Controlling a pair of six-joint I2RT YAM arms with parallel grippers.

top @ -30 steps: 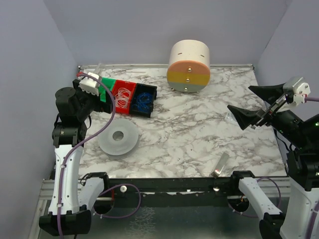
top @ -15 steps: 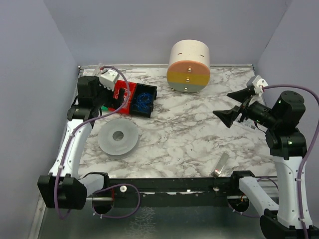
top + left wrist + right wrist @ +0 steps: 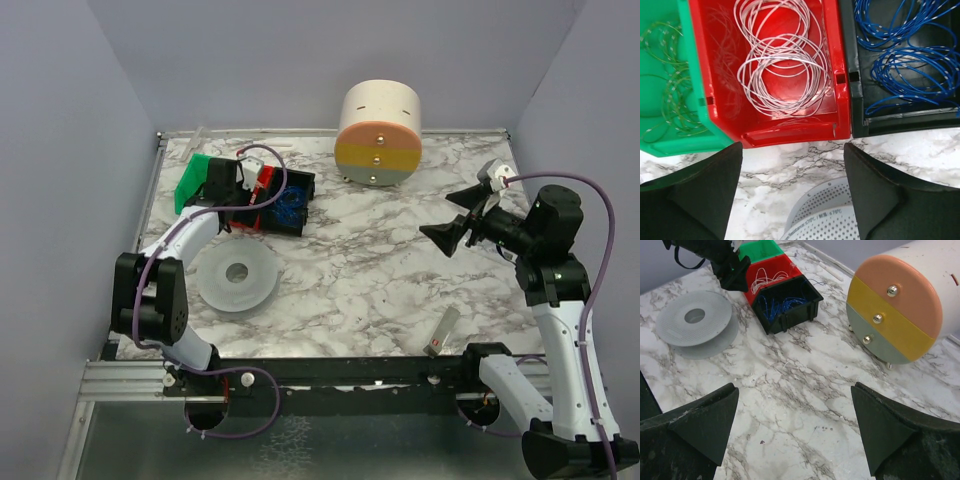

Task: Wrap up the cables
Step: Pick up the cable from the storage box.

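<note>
No hair-thin dark wire shows in any view. My left gripper [image 3: 247,190] is open and empty. It hovers over the front edge of the row of bins, between the red bin [image 3: 790,134] and a translucent grey spool [image 3: 237,277]. In the left wrist view its jaws [image 3: 790,155] stand wide apart over bare marble, with the spool's perforated rim [image 3: 830,210] below. My right gripper [image 3: 450,215] is open and empty, held above the right side of the table. In the right wrist view its jaws [image 3: 794,390] frame bare marble.
The green bin [image 3: 192,182], red bin [image 3: 265,178] and black bin [image 3: 292,203] hold thin greenish wires [image 3: 665,85], a white coil [image 3: 782,65] and blue coils [image 3: 905,55]. A big cylinder [image 3: 378,135] with peach, yellow and grey bands lies at the back. A small clear strip [image 3: 445,330] lies near the front edge.
My left arm came down over the bins, shifting a little rightwards. My right arm moved inwards from the right edge, its gripper staying open.
</note>
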